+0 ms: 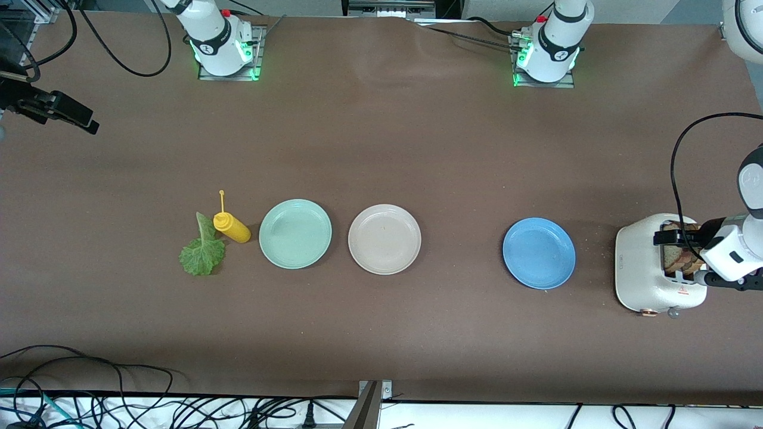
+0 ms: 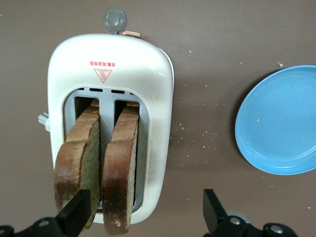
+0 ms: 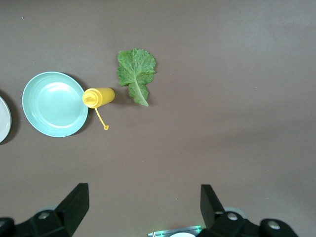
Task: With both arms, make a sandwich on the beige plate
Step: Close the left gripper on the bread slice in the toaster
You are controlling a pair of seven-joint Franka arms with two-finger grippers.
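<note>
Beige plate [image 1: 384, 239]: bare, between mint-green plate [image 1: 295, 233] and blue plate [image 1: 539, 252].
Bread slices [image 2: 98, 165]: upright in toaster [image 2: 111, 74].
Lettuce leaf [image 1: 202, 250]: beside yellow bottle [image 1: 231, 227].
Left gripper [image 2: 143, 210]: released, over toaster.
Right gripper [image 3: 143, 205]: released, above table [image 1: 381, 149].

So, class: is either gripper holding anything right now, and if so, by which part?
Nothing is held. The left gripper hangs open over the toaster and its bread slices; the right gripper is open over bare table.
</note>
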